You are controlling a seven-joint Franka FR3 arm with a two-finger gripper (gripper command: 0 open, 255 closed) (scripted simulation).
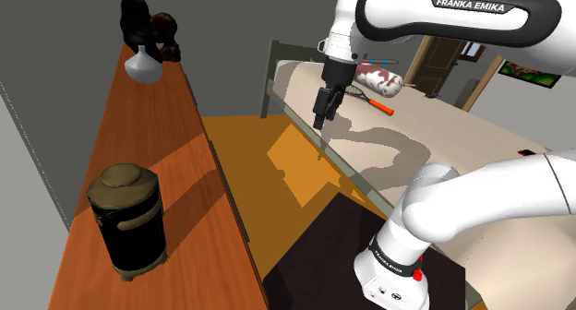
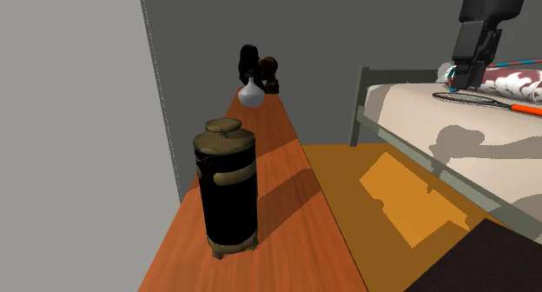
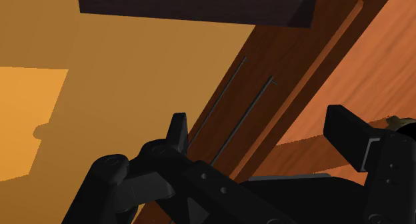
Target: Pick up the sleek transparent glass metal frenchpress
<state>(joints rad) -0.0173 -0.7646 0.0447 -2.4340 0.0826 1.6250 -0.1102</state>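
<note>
Nearest you in the shoulder view, the french press [image 1: 127, 220] stands upright on the near end of the long orange-brown wooden worktop [image 1: 175, 142]. Its body looks dark rather than clear, with a dull brass-coloured lid, bands and feet, and its shadow falls across the wood beside it. To that view's right, the arm's base sits on the dark stand [image 1: 314, 253].

Further out, your claw [image 1: 319, 125] hangs in the air, pointing down over the orange floor [image 1: 245, 147] between the worktop and the bed [image 1: 462, 160], close to the bed's edge and well apart from the french press. In the wrist view its fingers [image 3: 177, 131] are spread wide with nothing between them, and the floor and the worktop's wooden front lie below.

On the bed behind the claw lies a racket [image 2: 473, 97]. At the worktop's far end stand a pale grey vase [image 1: 143, 66], a black figure [image 1: 137, 22] and a brown object [image 1: 166, 36], close together.
</note>
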